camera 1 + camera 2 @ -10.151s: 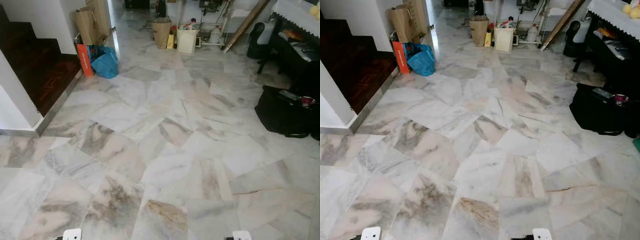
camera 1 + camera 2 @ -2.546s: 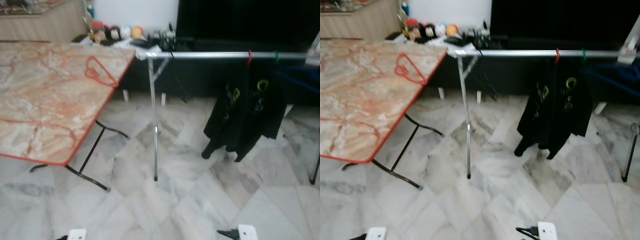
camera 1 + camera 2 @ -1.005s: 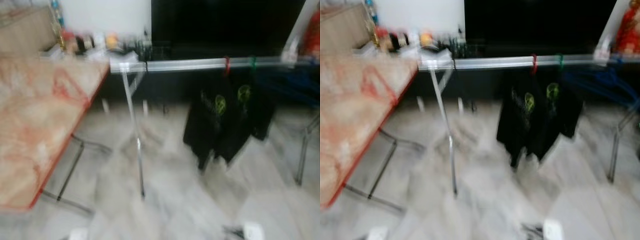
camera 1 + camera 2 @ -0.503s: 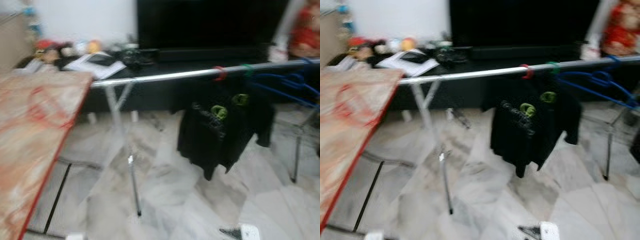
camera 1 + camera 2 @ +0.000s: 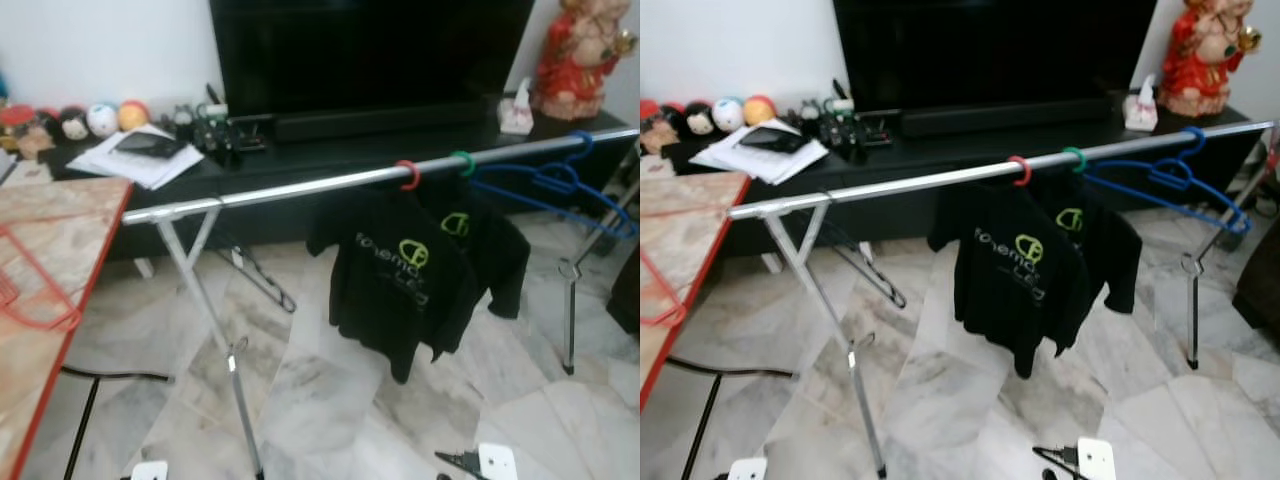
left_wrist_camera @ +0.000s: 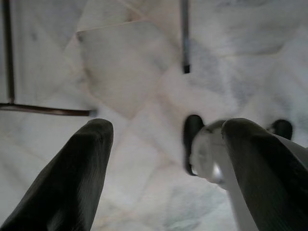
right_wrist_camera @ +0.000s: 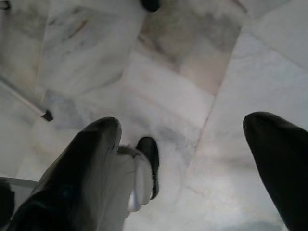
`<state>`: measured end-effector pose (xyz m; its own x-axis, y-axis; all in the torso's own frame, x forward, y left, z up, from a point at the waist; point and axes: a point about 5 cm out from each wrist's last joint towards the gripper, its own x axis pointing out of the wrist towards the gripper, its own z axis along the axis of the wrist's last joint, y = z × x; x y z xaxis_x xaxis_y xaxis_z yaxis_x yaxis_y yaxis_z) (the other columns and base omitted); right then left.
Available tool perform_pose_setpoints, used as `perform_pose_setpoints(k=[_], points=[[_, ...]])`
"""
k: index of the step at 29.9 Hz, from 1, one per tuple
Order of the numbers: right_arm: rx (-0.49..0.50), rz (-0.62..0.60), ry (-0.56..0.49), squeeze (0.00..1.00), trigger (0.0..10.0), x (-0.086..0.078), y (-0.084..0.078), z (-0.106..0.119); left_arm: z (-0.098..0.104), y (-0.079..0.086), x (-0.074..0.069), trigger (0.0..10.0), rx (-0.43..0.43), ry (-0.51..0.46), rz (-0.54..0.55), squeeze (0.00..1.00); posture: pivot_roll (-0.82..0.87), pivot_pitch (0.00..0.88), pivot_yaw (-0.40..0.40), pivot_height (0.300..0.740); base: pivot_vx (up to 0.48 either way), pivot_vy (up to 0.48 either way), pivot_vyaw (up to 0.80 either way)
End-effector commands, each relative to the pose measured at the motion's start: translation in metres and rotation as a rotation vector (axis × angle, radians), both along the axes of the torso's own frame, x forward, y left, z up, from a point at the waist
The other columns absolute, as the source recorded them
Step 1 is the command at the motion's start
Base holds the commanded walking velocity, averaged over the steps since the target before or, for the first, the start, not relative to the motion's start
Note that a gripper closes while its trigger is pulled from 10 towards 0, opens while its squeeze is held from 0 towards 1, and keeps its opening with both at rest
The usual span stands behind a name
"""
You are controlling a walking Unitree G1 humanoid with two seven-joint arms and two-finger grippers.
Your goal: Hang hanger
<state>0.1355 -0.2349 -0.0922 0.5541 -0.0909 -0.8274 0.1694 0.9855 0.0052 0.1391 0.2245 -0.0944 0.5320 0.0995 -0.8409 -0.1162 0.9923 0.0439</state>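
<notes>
Two black shirts [image 5: 400, 275] hang side by side from a long metal rail [image 5: 290, 192] that crosses the room ahead, one on a red hook [image 5: 407, 175] and one on a green hook [image 5: 462, 163], both toward the two o'clock side. Further along the rail at about three o'clock an empty blue hanger [image 5: 555, 185] dangles, so the rack is plainly the place where hangers belong. The bare stretch of rail around twelve o'clock, between its folding leg [image 5: 215, 330] and the red hook, looks like the easiest spot to add another.

A red wire hanger [image 5: 30, 290], most likely the one to be hung, lies flat at nine o'clock on the marble-patterned table [image 5: 40, 215] with the red edge; it sits near the table's rim, where an arm could reach it. Behind the rail stand a low black cabinet [image 5: 330, 150] with papers [image 5: 135, 160], small round toys [image 5: 85, 118] and a red figurine [image 5: 580, 50], all well apart from the work.

Both arms hang low and idle over the pale stone floor [image 6: 144, 72]. The left gripper [image 6: 163, 159] has its fingers spread wide with nothing between them, and the right gripper [image 7: 185, 159] is likewise spread and empty. Judging by this, the pickup has not begun; the robot would need to turn toward nine o'clock and close on the hanger first.
</notes>
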Motion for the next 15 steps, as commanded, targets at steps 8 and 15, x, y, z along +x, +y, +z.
perform_pose_setpoints(k=[8,15], points=[[-0.001,0.047,-0.040,0.00,10.0,0.0075,0.0069,0.0021,-0.0004,0.0092,-0.0065,10.0,0.024,0.024,0.010,0.00,-0.02,0.000,0.006,0.740,0.000,0.000,0.06],[0.038,0.007,-0.130,0.00,10.0,0.0107,0.0079,0.0057,-0.0009,0.0088,-0.0076,10.0,0.031,0.025,0.018,0.00,-0.04,0.000,0.002,0.740,0.000,0.000,0.07]])
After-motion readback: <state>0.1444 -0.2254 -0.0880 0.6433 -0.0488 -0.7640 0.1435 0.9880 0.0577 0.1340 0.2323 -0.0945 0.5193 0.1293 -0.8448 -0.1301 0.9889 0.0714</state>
